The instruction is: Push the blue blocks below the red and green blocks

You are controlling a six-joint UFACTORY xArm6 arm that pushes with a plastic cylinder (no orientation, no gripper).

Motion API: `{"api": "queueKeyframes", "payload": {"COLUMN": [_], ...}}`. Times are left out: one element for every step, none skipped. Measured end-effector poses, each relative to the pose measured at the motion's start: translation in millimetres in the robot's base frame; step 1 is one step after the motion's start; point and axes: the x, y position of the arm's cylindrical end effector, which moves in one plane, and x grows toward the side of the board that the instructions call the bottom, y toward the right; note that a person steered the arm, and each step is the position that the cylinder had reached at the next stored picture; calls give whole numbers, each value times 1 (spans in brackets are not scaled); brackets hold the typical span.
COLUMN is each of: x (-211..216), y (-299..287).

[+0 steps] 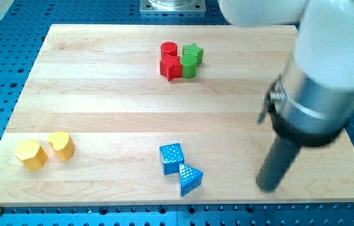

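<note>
my tip (268, 186) rests on the wooden board (101, 94) at 3 o'clock of the blue cube (171, 158) and touching blue triangular block (189, 179), well apart, holding nothing; no gripper fitted. both sit at 6 o'clock of the clustered red cylinder (169, 49), red star block (171, 68), green star block (193, 53) and green cylinder (188, 66); placement judged met.

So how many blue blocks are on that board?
2, touching, near the view's bottom centre: a blue cube and, just lower right, a blue triangular block. The arm might hide others at right.

Wooden board (101, 100) (red, green, blue, yellow blocks)
</note>
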Motion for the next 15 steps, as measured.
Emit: {"api": "queueKeyframes", "payload": {"x": [2, 1, 1, 1, 0, -1, -10, -24, -35, -35, -82, -171, -207, -207, -229], "y": [-7, -100, -202, -222, -229, -278, -245, -185, -175, -247, -252, -239, -247, -247, -259]}}
